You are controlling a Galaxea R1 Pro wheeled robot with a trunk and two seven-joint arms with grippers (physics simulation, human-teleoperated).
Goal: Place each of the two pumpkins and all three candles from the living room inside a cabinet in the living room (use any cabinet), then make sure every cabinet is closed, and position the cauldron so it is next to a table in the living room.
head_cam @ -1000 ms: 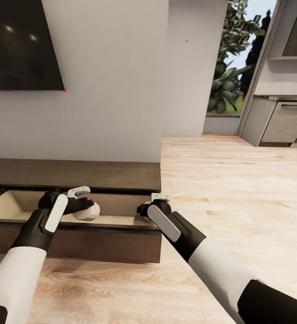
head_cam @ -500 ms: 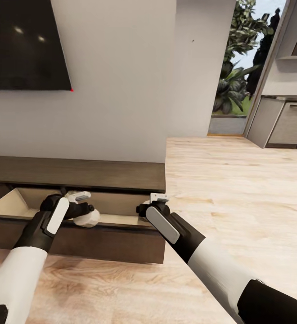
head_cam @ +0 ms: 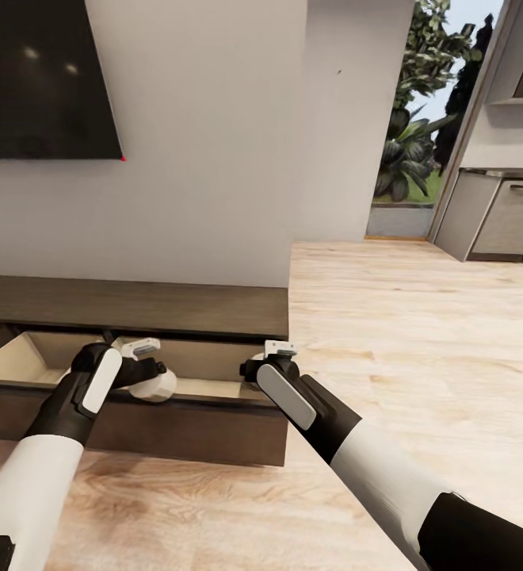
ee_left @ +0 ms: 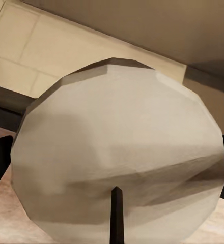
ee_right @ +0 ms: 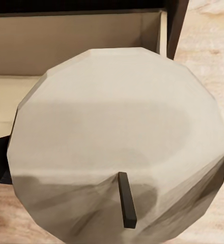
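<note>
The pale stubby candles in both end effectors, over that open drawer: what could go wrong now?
1. The left end effector holds its pale beige candle right above the dark brown drawer front; released here, it might clip the edge and roll onto the wooden floor.
2. The right end effector holds its candle near the drawer's end wall, so it may strike that.

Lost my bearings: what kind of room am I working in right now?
Most likely a living room: a dark screen hangs on the wall above a long, low cabinet with its drawer pulled open. To the right, the wood floor runs toward what looks like a kitchen counter.
</note>
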